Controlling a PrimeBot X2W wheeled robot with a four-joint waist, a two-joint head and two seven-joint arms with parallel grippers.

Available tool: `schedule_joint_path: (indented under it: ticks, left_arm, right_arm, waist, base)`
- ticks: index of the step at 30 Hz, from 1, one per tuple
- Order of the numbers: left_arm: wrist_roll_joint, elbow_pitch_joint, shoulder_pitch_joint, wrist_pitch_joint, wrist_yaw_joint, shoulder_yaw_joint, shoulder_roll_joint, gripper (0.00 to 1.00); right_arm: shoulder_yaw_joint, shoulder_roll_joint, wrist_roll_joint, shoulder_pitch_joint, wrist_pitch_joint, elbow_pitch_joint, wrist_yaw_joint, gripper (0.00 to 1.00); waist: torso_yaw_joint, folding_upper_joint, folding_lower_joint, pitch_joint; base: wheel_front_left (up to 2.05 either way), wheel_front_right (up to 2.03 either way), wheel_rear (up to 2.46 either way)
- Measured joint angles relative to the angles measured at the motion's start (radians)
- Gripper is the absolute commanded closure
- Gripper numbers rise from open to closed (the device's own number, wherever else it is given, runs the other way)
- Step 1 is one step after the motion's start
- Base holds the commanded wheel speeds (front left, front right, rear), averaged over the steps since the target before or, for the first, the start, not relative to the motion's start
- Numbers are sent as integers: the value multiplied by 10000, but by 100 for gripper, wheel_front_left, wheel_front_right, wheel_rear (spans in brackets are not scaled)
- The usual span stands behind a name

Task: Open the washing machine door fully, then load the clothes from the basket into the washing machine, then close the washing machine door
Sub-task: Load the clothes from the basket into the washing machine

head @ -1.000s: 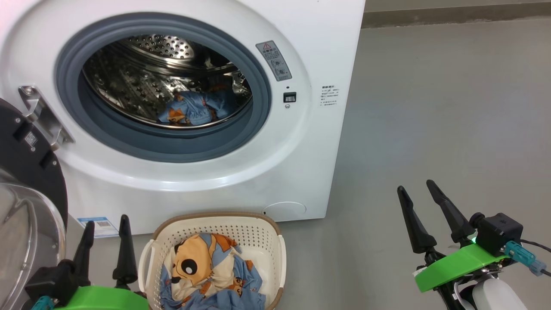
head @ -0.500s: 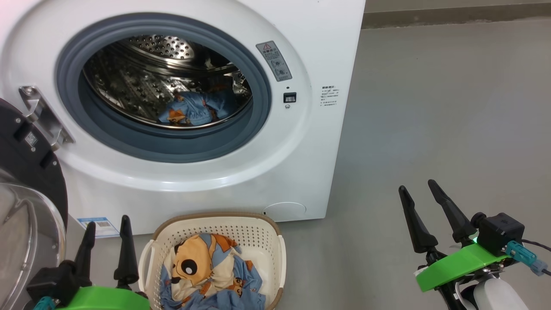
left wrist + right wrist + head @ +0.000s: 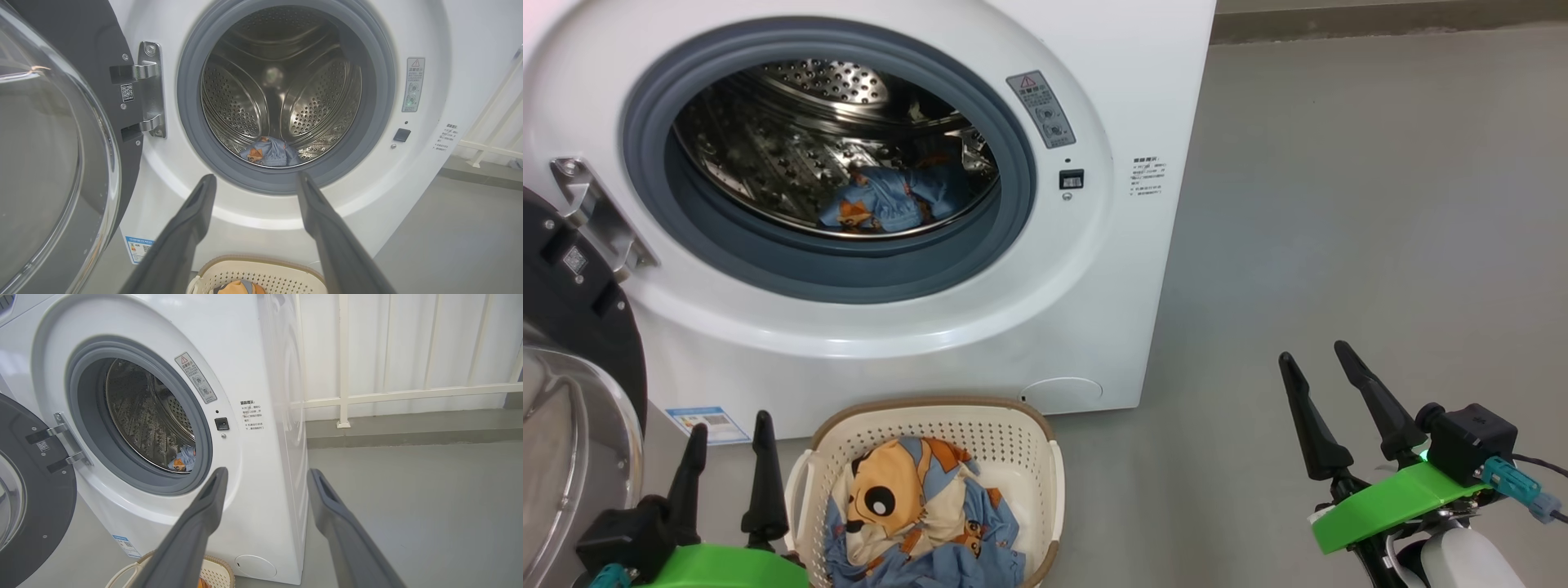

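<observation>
The mouth of the washing machine (image 3: 1086,278) at eleven o'clock gaped unblocked, one garment (image 3: 882,204) low inside, while the swung-out washing machine door (image 3: 580,327) walled off nine o'clock, the basket (image 3: 980,437) filled six o'clock, and bare floor (image 3: 1339,204) lay open toward three.

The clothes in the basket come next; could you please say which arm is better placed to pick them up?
Probably left: the left gripper, open, stands close beside the basket holding the clothes, while the right gripper is well apart.

Head camera tipped slightly, washing machine (image 3: 1094,286) framed marginally higher
</observation>
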Motion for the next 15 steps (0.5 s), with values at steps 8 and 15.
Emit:
schedule_joint_path:
  ticks: [8,15]
  left_arm:
    - [2,159,-53,0,-90,-23,-44,0]
    - [0,439,-338,0,-165,-136,-33,0]
  right_arm:
    - [46,12,-2,-10,0,29,0,0]
    - [71,92,-19,-165,0,-2,0,0]
  waist:
    - [-39,0,0,271]
    - [-96,0,0,796]
  base:
    - [0,0,0]
    - [0,0,0]
